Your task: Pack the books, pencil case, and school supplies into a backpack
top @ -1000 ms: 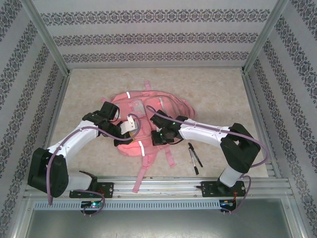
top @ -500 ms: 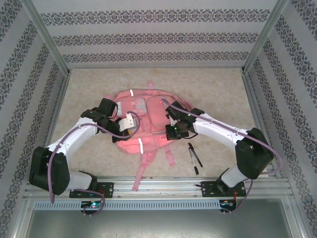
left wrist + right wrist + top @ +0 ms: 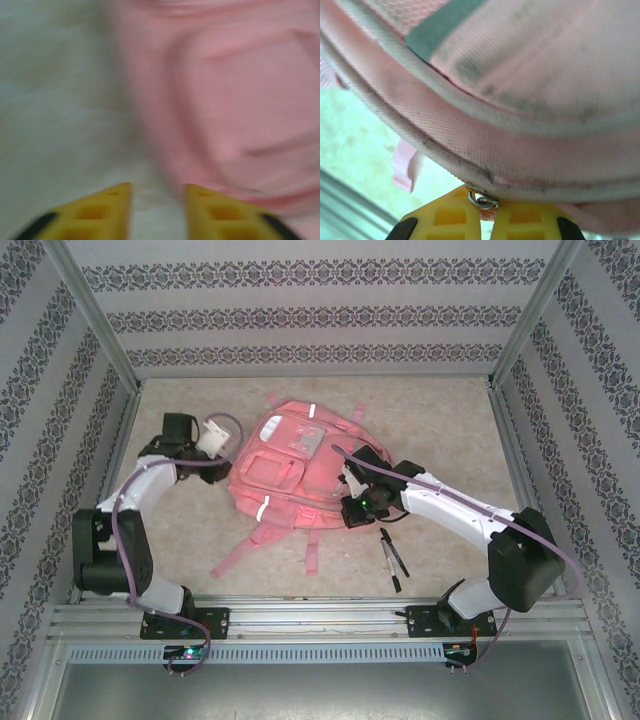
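Backpack [image 3: 290, 470] mid-tabletop [image 3: 440, 430], straps trailing toward the near edge, pens [image 3: 394, 558] side by side right of the straps, left claw [image 3: 228, 427] apart on backpack's left, right claw [image 3: 481, 205] at its right rim

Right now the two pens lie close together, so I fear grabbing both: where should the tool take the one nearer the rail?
Probably near its near end, from straight above, jaws across the barrel: the pen lies flat on the table, and it seems to diverge from the other pen toward that end.
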### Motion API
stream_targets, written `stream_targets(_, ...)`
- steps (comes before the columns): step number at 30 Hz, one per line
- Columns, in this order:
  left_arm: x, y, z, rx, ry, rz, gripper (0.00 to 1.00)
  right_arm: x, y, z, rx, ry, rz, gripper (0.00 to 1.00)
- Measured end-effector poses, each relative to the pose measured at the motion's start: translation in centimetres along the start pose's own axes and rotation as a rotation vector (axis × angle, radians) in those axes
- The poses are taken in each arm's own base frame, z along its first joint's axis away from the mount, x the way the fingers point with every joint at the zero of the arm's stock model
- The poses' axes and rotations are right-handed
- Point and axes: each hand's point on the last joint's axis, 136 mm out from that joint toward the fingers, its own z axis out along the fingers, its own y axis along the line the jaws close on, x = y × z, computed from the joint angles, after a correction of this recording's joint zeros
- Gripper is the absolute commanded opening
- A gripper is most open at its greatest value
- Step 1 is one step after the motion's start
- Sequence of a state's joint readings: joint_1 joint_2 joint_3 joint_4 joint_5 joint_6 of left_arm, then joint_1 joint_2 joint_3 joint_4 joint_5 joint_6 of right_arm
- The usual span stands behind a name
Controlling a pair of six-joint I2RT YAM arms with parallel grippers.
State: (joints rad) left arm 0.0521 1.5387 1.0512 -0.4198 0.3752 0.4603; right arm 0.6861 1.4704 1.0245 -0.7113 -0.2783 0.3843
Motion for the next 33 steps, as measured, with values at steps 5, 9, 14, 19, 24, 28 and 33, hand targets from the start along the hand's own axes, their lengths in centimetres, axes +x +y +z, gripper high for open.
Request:
stream_targets(5,-4.6,4.5,0.3,-0.05,-0.019,-0.299,0.52,-0.3,5.5,1.2,-0.118,0.054,-0.1,0.0)
stream_targets(9,-4.8,2.0,-1.5,0.054,-0.007,-0.571,0.54,-3.1,9.7,2.7,-0.194,0.031,-0.154,0.0)
stream_targets(14,0.5,-4.7,-4.3,0.193,0.099,-0.881,0.53,-5.2,13.2,3.8,-0.275,-0.022,-0.199,0.0)
stream_targets(19,4.1,-9.0,-5.7,0.237,0.168,-1.05,0.55,-5.0,14.6,4.7,-0.308,-0.018,-0.206,0.0)
stream_targets(24,4.8,-9.4,-5.5,0.228,0.197,-1.151,0.54,-4.5,16.0,5.3,-0.328,-0.021,-0.218,0.0)
stream_targets(28,5.5,-10.1,-3.8,0.207,0.243,-1.178,0.53,-4.0,17.3,5.4,-0.346,-0.024,-0.231,0.0)
stream_targets(33,6.7,-10.8,-1.7,0.14,0.311,-1.162,0.09,-3.1,18.0,6.3,-0.339,-0.013,-0.256,0.0)
